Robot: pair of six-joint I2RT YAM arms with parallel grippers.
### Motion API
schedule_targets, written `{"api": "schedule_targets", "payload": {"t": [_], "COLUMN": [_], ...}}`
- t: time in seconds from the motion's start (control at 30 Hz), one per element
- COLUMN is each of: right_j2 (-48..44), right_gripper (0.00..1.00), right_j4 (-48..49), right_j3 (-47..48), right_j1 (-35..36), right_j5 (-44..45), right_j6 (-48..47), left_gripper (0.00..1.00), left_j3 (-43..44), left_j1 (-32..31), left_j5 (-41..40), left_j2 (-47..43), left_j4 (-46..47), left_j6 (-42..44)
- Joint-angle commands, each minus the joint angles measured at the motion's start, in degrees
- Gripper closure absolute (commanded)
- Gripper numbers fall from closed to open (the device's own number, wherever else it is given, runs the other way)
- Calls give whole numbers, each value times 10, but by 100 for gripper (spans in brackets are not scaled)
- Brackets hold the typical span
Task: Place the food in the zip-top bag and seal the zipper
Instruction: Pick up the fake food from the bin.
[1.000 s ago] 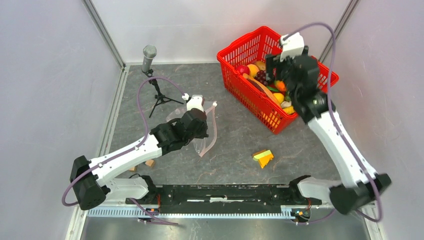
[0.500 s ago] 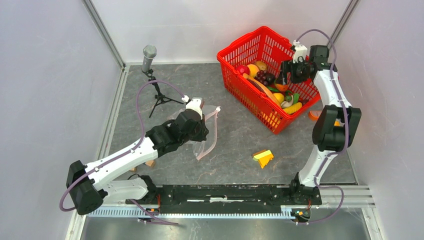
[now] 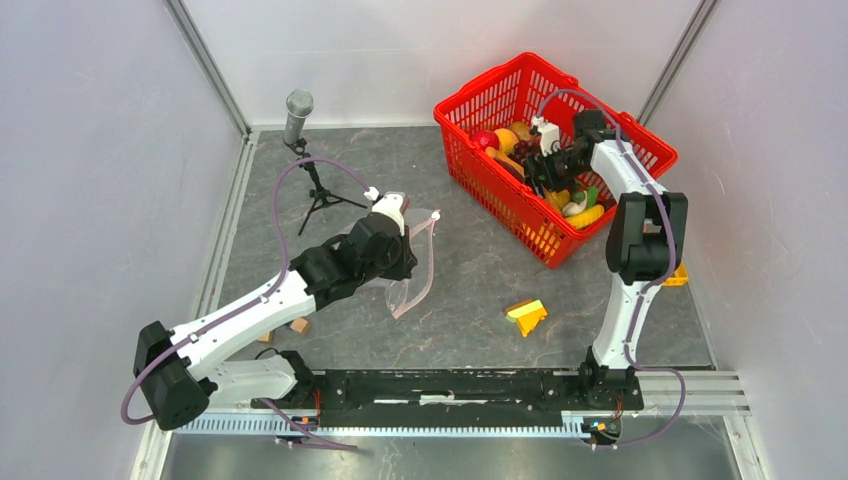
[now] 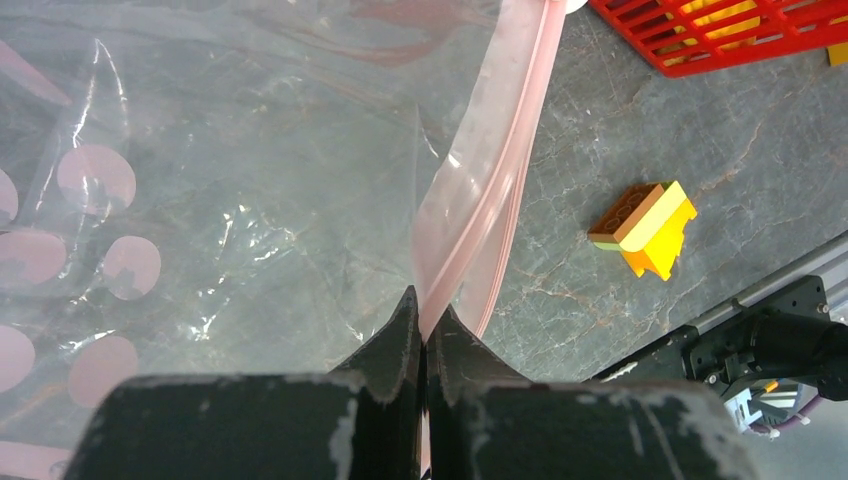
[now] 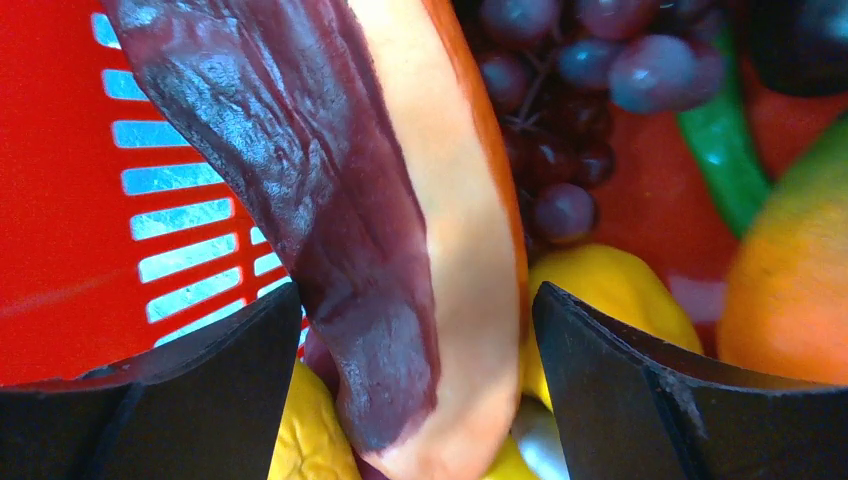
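The left gripper (image 4: 422,330) is pinching the thin pale-pink plastic zipper (image 4: 492,165) of the clear flexible zip-top bag printed with pink round dots (image 4: 180,200). Its jaws are pressing together on the strip with no gap showing. The bag is hanging over the grey marbled counter (image 3: 470,270), left of centre, under the left arm.

The right gripper (image 5: 415,300) is reaching down into the red mesh plastic basket (image 3: 470,118) at the far right. Its jaws are standing wide on either side of a long glossy toy piece with a dark purple face and a tan-orange edge (image 5: 400,250), starting to close on it. The rest of the food is sitting around it in the basket: purple grapes (image 5: 560,110), a green pod (image 5: 715,150), yellow pieces (image 5: 600,300) and an orange fruit (image 5: 790,290).

A yellow, orange and green wedge-shaped toy (image 3: 526,316) is resting on the counter between bag and basket, apart from both.
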Motion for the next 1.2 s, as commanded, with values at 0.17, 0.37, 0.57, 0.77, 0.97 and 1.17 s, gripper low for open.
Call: {"api": "schedule_targets", "payload": {"t": [0.17,0.37,0.57,0.77,0.97,1.17], "right_j2": [33,-31,-141,-225,-331,-444], "right_gripper": [33,76,93,100,100,100], "right_j4": [-4,54,128,198,299,399], "right_j3": [6,-12,-66,-147,-214,-265], "right_j1": [7,7,8,8,7,7], "right_j5": [-29,0,21,58,122,74], "right_j6": [-28,29,78,113,182,268], "left_gripper": [98,98,98,98,98,98], "left_j3": [8,-3,-19,-29,-30,-26], "left_j1": [3,3,3,4,4,4], "left_j5": [11,12,11,15,16,7], "left_j2": [-6,-21,-43,-53,-56,-60], "left_j4": [4,4,2,1,4,2], "left_j6": [16,12,7,10,10,16]}}
